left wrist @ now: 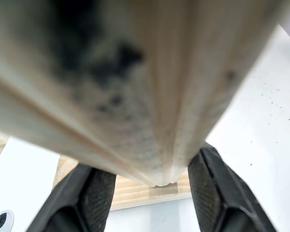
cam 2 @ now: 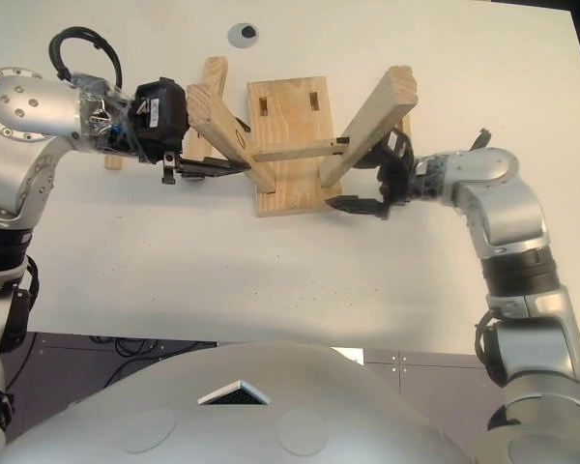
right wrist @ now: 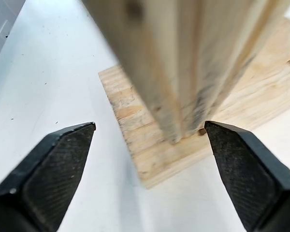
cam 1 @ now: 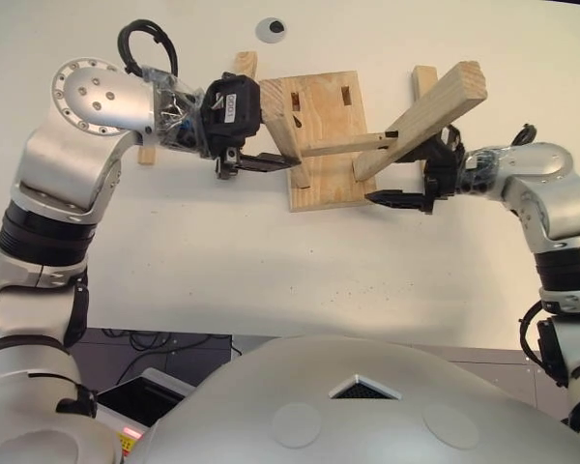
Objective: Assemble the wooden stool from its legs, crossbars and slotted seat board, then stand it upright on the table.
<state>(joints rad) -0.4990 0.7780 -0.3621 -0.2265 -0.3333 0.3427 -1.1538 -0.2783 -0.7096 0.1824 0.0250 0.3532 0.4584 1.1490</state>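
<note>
My L jaws pinch L leg (cam 1: 278, 121); R jaws spread wide round R leg (cam 1: 420, 121), over seat board (cam 1: 327, 188) on counter (cam 1: 271, 261).

In the left wrist view the left leg (left wrist: 135, 82) sits so near the lens that it reads to us as a blur, its length cut off by the picture's edges, and it covers all of the board (left wrist: 135, 193) but a thin strip. In the right wrist view the right leg (right wrist: 193, 63) is likewise blurred and cut off above, and the board runs out past the edge. From the head, both legs and the crossbar (cam 1: 343, 147) hide part of the board. A wood bit (cam 1: 147, 153) lies mostly hidden under the left arm (cam 1: 87, 145), a stick (cam 1: 423, 79) partly behind the right leg. We cannot tell what the small round disc (cam 1: 270, 29) on the tabletop (cam 1: 271, 261) is.
</note>
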